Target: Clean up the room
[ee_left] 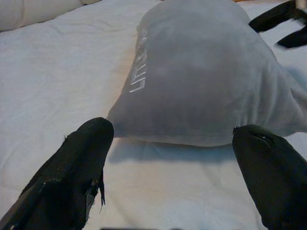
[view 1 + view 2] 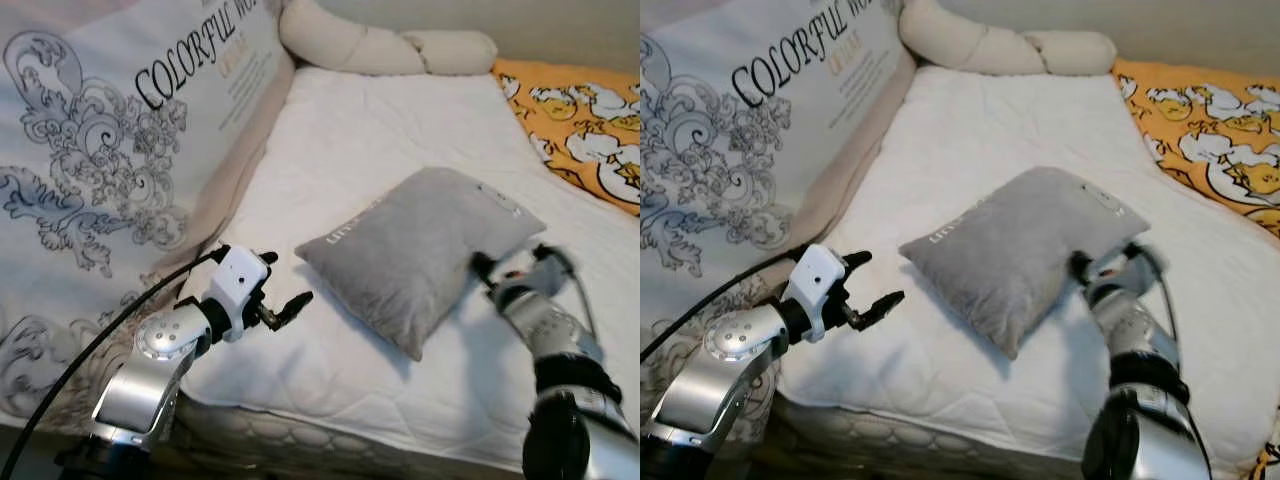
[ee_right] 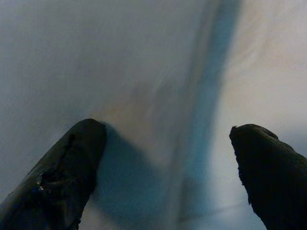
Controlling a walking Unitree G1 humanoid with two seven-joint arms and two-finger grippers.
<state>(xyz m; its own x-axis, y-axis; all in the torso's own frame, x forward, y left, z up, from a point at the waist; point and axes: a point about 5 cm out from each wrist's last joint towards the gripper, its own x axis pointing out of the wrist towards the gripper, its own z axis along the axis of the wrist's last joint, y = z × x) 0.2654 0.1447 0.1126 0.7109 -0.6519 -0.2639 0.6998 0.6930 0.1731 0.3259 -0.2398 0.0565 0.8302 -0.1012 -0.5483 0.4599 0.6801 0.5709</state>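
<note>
Left hand (image 2: 285,305) spread wide, hovering just beside grey pillow (image 2: 420,250); right hand (image 2: 500,268) also wide, against pillow's opposite edge; pillow lies mid-bed on white quilted mattress (image 2: 380,130).

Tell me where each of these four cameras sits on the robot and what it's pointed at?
Left eye view: on the head, looking down at the white bed; grey pillow, both silver arms.
Right eye view: same head, same scene, shifted slightly.
Left wrist view: looks along the open left gripper toward the pillow.
Right wrist view: looks along the open right gripper at blurred pale fabric close up.
Shared: both eye views and the left wrist view show the pillow.
</note>
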